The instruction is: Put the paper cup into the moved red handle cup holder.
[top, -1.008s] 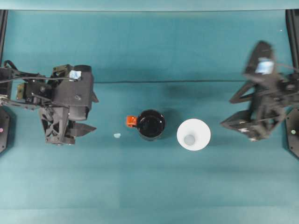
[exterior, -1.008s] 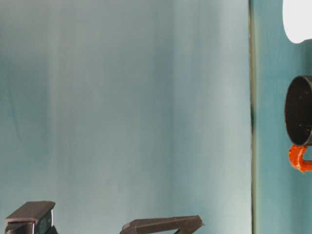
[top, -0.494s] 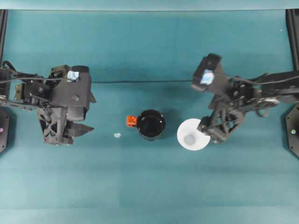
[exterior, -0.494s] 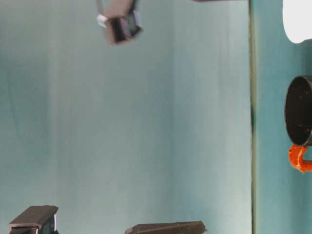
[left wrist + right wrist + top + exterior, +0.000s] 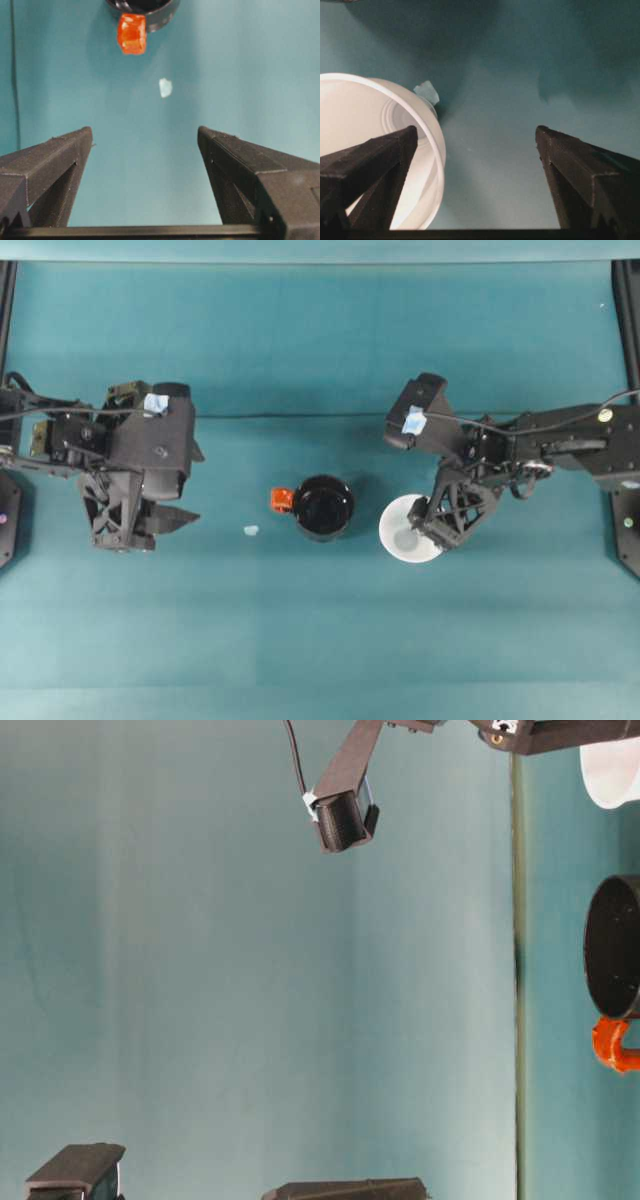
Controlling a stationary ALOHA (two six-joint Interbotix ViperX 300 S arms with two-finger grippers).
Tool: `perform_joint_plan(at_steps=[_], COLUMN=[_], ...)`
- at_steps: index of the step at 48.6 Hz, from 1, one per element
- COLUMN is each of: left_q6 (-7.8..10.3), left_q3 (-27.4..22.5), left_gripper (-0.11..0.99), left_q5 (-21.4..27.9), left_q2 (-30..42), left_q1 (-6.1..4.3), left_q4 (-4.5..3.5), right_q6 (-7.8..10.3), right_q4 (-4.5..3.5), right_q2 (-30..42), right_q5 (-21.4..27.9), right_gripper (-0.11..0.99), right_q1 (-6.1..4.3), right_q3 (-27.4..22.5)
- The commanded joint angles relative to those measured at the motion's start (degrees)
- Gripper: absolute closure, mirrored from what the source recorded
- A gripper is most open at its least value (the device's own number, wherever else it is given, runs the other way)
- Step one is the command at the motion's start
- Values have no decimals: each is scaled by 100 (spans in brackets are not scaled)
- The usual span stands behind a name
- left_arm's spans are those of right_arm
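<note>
The paper cup (image 5: 405,532) stands upright on the bench (image 5: 320,640), mouth up, just beside the cup holder (image 5: 323,506) on the side away from its orange-red handle (image 5: 281,500), with a narrow gap between the two. My right pincer (image 5: 432,530) hangs over the cup's far edge with its jaws spread wide; in the right wrist view one finger (image 5: 370,165) sits over the cup's open mouth and the other (image 5: 585,175) is well outside the wall, so the rim lies between them and nothing is gripped yet. My left pincer (image 5: 165,520) waits well beyond the handle side of the holder, also spread wide and empty.

I judge the main risk is the wall: thin white paper with a rolled rim, light and easy to dent, so a hard squeeze could crush it oval, and then it may not drop into the holder's round mouth. A finger coming down onto the rim could also tip the cup, or shove it against the holder, which looks glossy, black, rigid and slightly narrower than the cup's rim. A pale scrap (image 5: 250,530) lies past the handle, and another small pale scrap (image 5: 426,92) sits against the cup's foot
</note>
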Motion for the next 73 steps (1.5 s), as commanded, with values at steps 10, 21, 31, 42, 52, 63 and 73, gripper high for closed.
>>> perform_joint_plan(at_steps=[10, 21, 31, 42, 52, 63, 73], left_q6=[-9, -9, 9, -9, -9, 0, 0], left_q3=[-70, -70, -70, -70, -79, -70, -70], left_gripper=[-5, -5, -5, -5, -5, -5, -5], left_q5=[-44, -44, -44, -44, -44, -44, -44], left_q2=[-79, -79, -88, -79, -79, -79, -88], left_q1=[-18, -9, -18, -18, -18, -18, -9], left_q4=[9, 9, 9, 9, 9, 18, 9], right_q6=[70, 53, 44, 9, 0, -35, -431], right_q4=[26, 167, 422, 457, 378, 237, 193], right_q2=[0, 9, -18, -264, -861, -861, -246], right_q5=[-18, -18, 97, 853, 1652, 1828, 1863], right_gripper=[19, 78, 98, 99, 99, 99, 99], right_q1=[-9, 44, 176, 158, -97, -352, -360], right_q3=[-79, -132, -316, -615, -1283, -1942, -2514])
